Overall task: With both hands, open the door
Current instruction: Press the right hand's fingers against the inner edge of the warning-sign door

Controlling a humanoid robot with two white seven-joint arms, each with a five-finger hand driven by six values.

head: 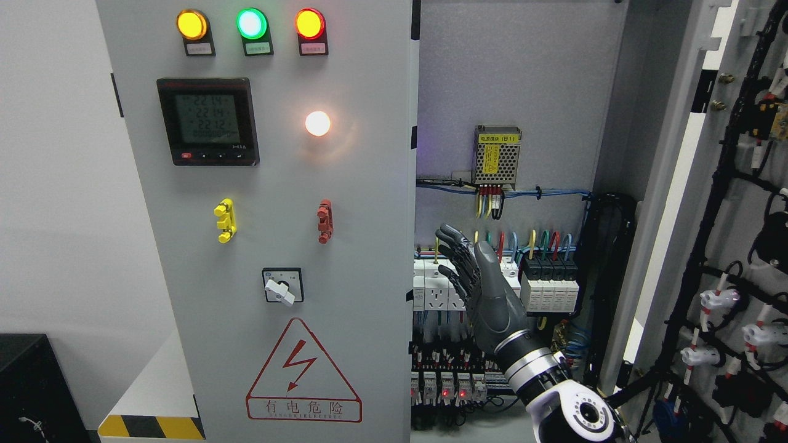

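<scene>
A grey electrical cabinet fills the head view. Its left door [277, 258] is shut and carries four lit lamps, a meter, a rotary switch and a red warning triangle. The right door [732, 203] stands swung out to the right, its wired inner face showing. My right hand [471, 271] comes up from the lower right into the open compartment. Its fingers are spread and point up and to the left, holding nothing. The fingertips are a little to the right of the left door's free edge [414, 246] and apart from it. The left arm does not show.
Behind the hand are breakers [548, 286], terminal rows and coloured wires, with a yellow-labelled power supply [497, 157] higher up. A black cable bundle [606, 277] runs down the inside right. A black box [24, 381] and a hazard-striped base [151, 426] sit at the lower left.
</scene>
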